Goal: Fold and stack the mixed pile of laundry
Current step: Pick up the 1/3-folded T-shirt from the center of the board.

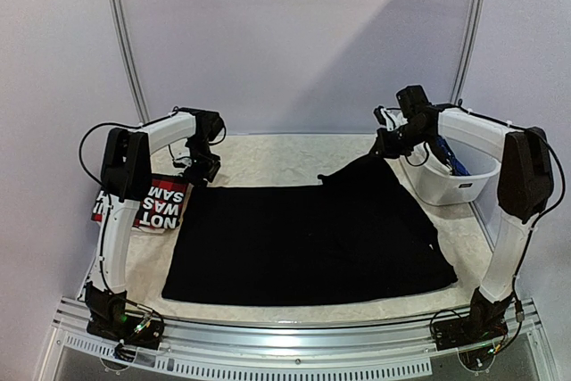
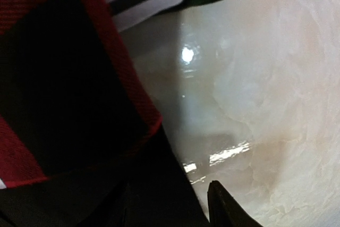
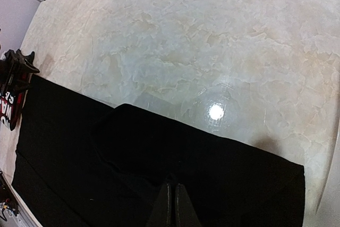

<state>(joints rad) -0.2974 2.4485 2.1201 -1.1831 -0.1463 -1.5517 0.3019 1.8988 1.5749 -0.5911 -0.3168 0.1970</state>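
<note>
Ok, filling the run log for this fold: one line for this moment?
right fingers: shut on black garment corner, raised | left fingers: open at its far-left corner

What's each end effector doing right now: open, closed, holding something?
Left end effector: half open, though whether it is closing cannot be told; it sits at a corner of the black garment.
Right end effector: closed, holding that garment's lifted corner.

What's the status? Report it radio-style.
Right tool shut on black garment, corner lifted. Left tool at far-left corner, half open, unclear if closing. Red-black plaid garment alongside.
</note>
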